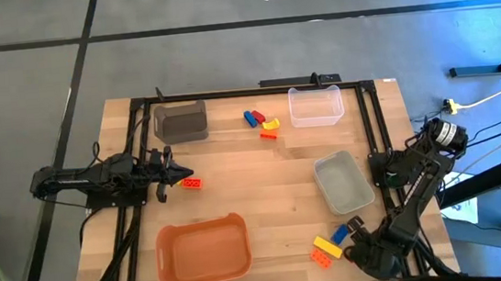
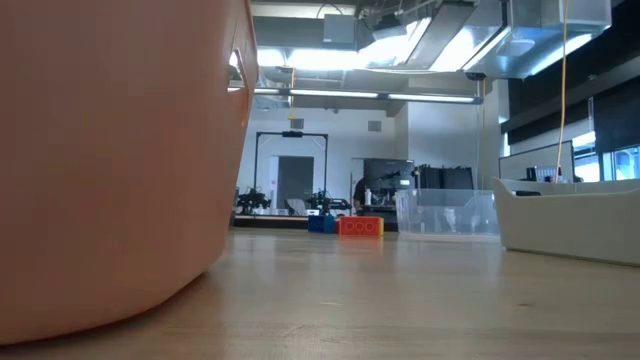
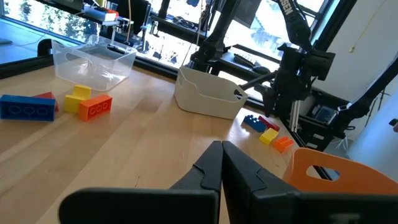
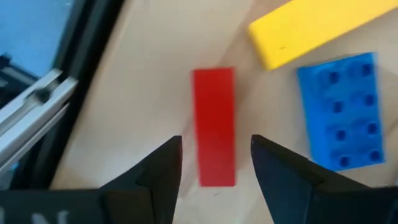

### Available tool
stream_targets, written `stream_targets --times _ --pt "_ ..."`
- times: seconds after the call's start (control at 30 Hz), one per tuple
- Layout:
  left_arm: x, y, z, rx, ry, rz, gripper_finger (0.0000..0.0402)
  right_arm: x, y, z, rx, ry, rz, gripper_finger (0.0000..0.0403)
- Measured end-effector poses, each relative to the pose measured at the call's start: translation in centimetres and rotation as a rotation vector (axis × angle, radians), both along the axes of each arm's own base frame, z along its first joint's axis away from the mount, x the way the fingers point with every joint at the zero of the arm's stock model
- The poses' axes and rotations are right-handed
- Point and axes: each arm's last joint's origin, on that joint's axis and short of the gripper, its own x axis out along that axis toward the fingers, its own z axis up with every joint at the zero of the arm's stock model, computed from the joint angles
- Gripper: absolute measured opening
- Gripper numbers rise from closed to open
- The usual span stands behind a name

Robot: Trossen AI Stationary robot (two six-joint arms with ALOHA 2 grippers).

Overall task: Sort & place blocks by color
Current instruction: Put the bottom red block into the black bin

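**Right gripper poised over red block; left gripper clenched at 9 o'clock**

High view. The table (image 1: 263, 172) carries four bins: a dark bin (image 1: 181, 122) at 11 o'clock, a clear bin (image 1: 315, 105) at 1 o'clock, a grey bin (image 1: 343, 181) at 4 o'clock and an orange bin (image 1: 202, 250) at 7 o'clock. One block group (image 1: 262, 124), blue, red, yellow and orange, lies at 12 o'clock between the dark and clear bins. A second group (image 1: 329, 245), orange, yellow and blue, lies at 5 o'clock just beside the right gripper (image 1: 355, 230). An orange block (image 1: 192, 183) and a yellow one lie at 9 o'clock at the tip of the left gripper (image 1: 178, 175).

Low view. The orange bin wall (image 2: 110, 150) fills the near side. An orange block (image 2: 360, 227) and a blue one (image 2: 322, 224) sit far across the table beside the clear bin (image 2: 445, 212).

Left wrist view. The left gripper (image 3: 221, 163) is clenched, fingers touching, holding nothing.

Right wrist view. The right gripper (image 4: 216, 160) is released, its fingers standing either side of a red block (image 4: 214, 124) that lies flat on the table. A yellow block (image 4: 317, 28) and a blue block (image 4: 342, 111) lie just beside it.
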Motion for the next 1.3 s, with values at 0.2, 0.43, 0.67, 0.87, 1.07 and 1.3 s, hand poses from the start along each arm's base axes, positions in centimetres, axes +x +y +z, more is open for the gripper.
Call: stream_targets --times 0.2,0.43,0.67,0.87,1.07,1.3 --pt "0.0 0.0 0.0 0.000 0.000 0.000 0.0000 0.1 0.0 -0.1 0.021 0.039 -0.016 0.0193" --pt "0.0 0.0 0.0 0.000 -0.001 0.000 0.0000 0.2 0.0 -0.2 0.030 0.059 -0.068 0.0193" --pt "0.0 0.0 0.0 0.000 0.000 0.000 0.0000 0.7 0.6 -2.3 -0.006 0.082 -0.082 0.0193" --pt "0.0 0.0 0.0 0.000 0.000 0.000 0.0000 0.9 0.9 -3.2 -0.037 0.100 -0.106 0.0193" --pt "0.0 0.0 0.0 0.000 0.000 0.000 0.0000 1.1 0.7 -3.4 -0.050 0.118 -0.116 0.0131" --pt "0.0 0.0 0.0 0.000 0.000 0.000 0.0000 2.1 0.0 -0.4 0.009 0.223 -0.150 0.0103"
